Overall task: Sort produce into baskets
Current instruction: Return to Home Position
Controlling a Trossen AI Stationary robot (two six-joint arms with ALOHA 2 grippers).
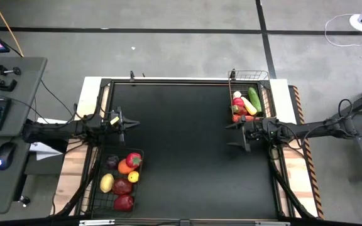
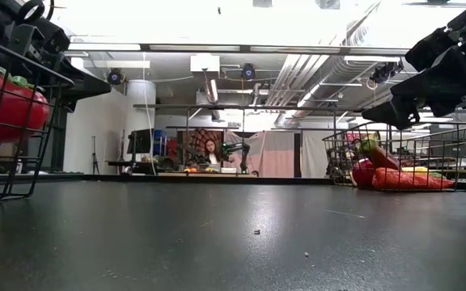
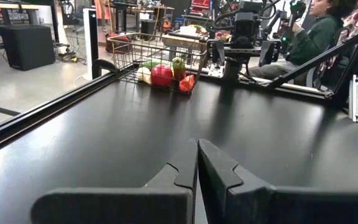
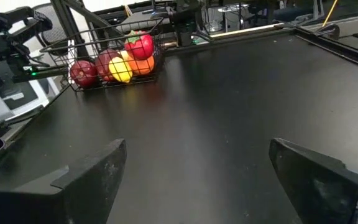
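A dark wire basket (image 1: 99,188) at the table's near left holds several round fruits (image 1: 126,172): red, orange, yellow and dark purple. It also shows in the right wrist view (image 4: 114,59). A lighter wire basket (image 1: 266,78) at the far right holds vegetables (image 1: 247,103): a green cucumber, pale corn and red and orange pieces; it shows in the left wrist view (image 3: 163,62) too. My left gripper (image 1: 129,124) is shut and empty above the mat at the left. My right gripper (image 1: 236,134) is open and empty above the mat at the right.
The black mat (image 1: 181,144) lies bare between the two baskets. A desk with a keyboard and a mouse (image 1: 4,154) stands left of the table. A person (image 3: 309,37) sits beyond the table's right side, and another person (image 2: 211,153) shows far off in the room.
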